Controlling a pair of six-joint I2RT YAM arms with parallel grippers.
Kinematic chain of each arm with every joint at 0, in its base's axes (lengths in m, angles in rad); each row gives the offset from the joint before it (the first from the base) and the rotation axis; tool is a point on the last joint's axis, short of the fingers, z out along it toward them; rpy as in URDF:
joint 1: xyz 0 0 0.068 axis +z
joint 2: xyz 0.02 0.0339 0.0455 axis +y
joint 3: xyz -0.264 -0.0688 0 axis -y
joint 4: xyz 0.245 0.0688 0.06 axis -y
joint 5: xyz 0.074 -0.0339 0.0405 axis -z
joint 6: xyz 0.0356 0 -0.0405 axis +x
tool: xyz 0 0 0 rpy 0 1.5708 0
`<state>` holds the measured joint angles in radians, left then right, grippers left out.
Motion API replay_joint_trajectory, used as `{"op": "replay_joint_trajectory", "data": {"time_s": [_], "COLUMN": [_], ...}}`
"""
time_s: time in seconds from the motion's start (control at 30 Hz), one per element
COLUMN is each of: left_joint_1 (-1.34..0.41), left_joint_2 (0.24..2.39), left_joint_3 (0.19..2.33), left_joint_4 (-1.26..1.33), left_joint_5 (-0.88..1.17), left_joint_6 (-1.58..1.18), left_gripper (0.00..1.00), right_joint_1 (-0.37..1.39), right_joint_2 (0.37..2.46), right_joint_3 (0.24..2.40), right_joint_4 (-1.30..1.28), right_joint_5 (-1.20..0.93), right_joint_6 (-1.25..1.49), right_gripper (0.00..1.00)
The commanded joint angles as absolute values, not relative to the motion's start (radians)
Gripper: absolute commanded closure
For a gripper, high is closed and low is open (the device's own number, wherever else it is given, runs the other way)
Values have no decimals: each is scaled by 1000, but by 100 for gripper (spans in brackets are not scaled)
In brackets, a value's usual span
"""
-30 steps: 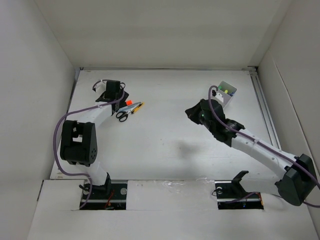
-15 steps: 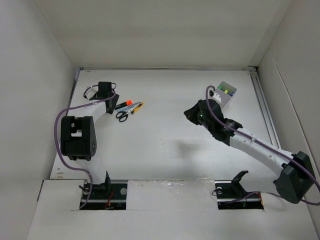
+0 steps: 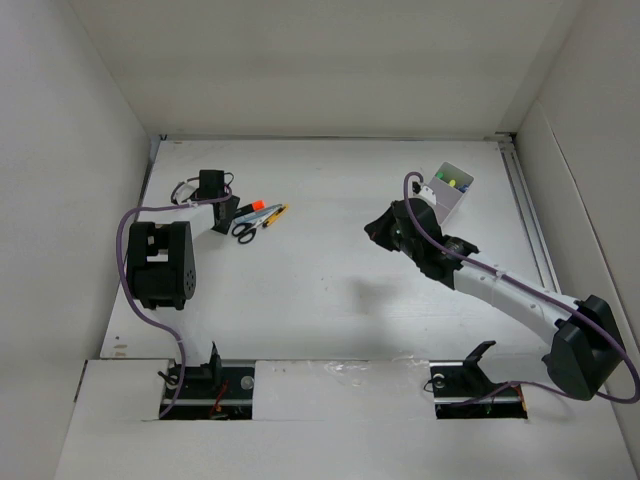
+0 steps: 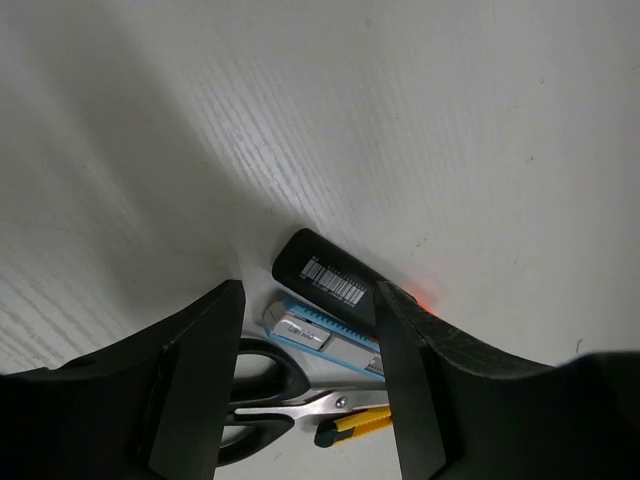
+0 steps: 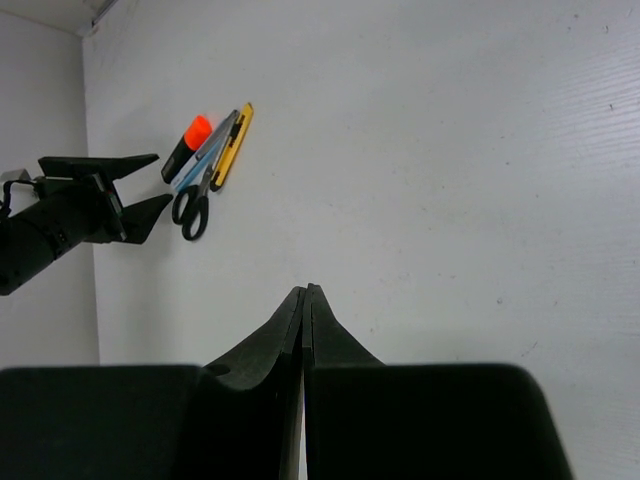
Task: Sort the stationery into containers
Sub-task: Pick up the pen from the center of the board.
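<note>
The orange-and-black marker (image 3: 252, 211), bluish utility knife, yellow utility knife and black-handled scissors (image 3: 243, 231) lie bunched at the table's left. My left gripper (image 3: 229, 211) is open just left of them. In the left wrist view its jaws (image 4: 310, 300) frame the marker's black barcoded body (image 4: 330, 274), the bluish utility knife, the scissors (image 4: 262, 400) and the yellow utility knife, and hold nothing. My right gripper (image 3: 373, 228) is shut and empty (image 5: 303, 291) above bare table. The white box (image 3: 461, 203) at the right holds a green-ended marker (image 3: 449, 182).
White walls enclose the table on the left, back and right. A metal rail (image 3: 527, 215) runs along the right edge beside the box. In the right wrist view the pile (image 5: 205, 165) and the left gripper (image 5: 110, 205) sit far off at the upper left.
My left gripper has swung left off the pile and now sits low beside it, jaws toward it. My right gripper has drifted slightly left and to the front.
</note>
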<state>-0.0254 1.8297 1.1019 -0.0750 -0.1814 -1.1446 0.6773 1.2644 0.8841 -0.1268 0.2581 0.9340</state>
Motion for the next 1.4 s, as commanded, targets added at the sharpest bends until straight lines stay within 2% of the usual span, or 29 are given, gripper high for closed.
{"op": "replay_joint_trajectory", "data": {"time_s": [0.0,0.53,0.77,1.03,1.37], "left_joint_1": [-21,-12,-12,-41,-81], "left_joint_2": [1821,1940,2040,2184,2125], "left_joint_3": [1089,1183,1328,1624,1572], "left_joint_4": [-37,-5,-46,-218,-235], "left_joint_5": [-161,-152,-161,-173,-241], "left_joint_6": [-1147,-1129,-1072,-887,-788], "left_gripper": [48,50,51,51,50], "right_joint_1": [690,690,690,690,690], "right_joint_2": [1250,1273,1292,1319,1319], "right_joint_3": [927,927,927,936,936], "right_joint_4": [-78,-69,-69,-69,-69], "right_joint_5": [258,230,239,250,252], "right_joint_6": [919,910,910,910,900], "right_gripper": [96,95,94,92,92]}}
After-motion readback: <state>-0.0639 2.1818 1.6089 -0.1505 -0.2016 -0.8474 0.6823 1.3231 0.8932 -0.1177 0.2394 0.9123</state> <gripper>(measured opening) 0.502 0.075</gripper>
